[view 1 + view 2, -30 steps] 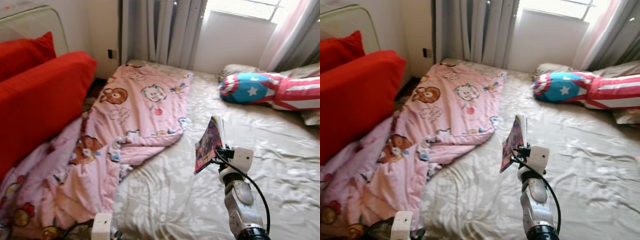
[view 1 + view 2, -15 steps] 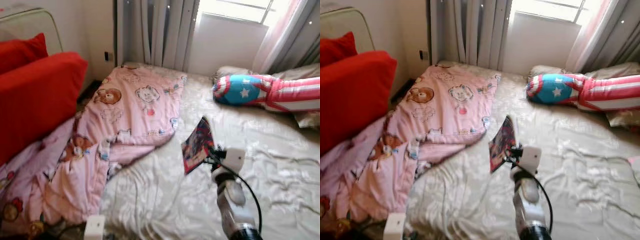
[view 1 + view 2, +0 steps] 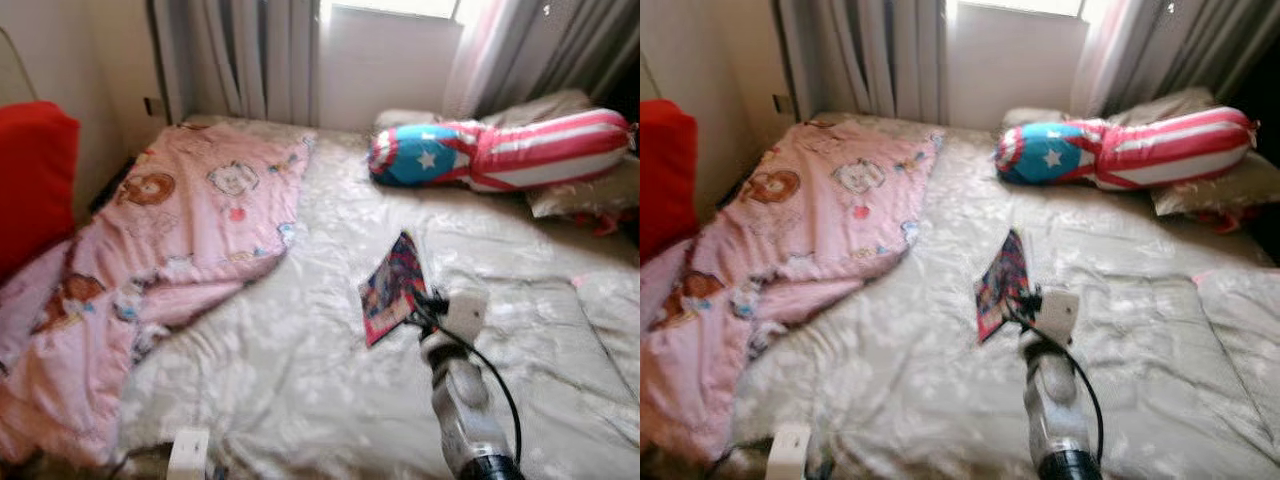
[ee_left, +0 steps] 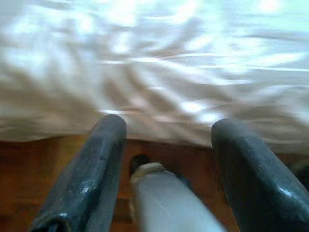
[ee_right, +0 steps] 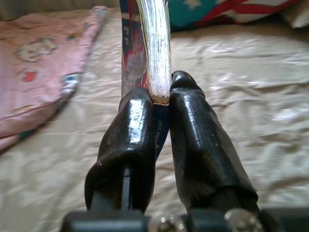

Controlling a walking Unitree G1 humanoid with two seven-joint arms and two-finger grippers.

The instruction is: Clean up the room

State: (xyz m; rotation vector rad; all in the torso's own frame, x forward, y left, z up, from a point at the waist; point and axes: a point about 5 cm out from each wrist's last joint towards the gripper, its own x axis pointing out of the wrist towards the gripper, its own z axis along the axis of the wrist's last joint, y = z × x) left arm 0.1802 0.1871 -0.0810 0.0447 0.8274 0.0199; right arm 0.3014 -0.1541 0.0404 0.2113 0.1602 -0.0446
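Note:
A thin book with a colourful cover [image 3: 392, 288] is held up over the middle of the cream bed sheet [image 3: 290, 350], tilted on edge. My right gripper [image 3: 425, 306] is shut on its lower corner. In the right wrist view both black fingers [image 5: 137, 121] pinch the book [image 5: 155, 48], its white page edges facing me. My left gripper [image 4: 169, 126] hangs low by the bed's near edge, open with nothing between its fingers, above brown wooden floor [image 4: 29, 159]. A crumpled pink cartoon blanket [image 3: 190, 215] lies across the bed's left side.
A long stars-and-stripes bolster [image 3: 500, 150] and beige pillows [image 3: 585, 190] lie at the head of the bed on the right. A red cushion [image 3: 30, 170] stands at the left. Grey curtains [image 3: 250, 50] and a window are behind the bed.
The camera has swung to the right, so the red cushions have slid mostly out at the left. My right gripper keeps the book, still tilted over the sheet.

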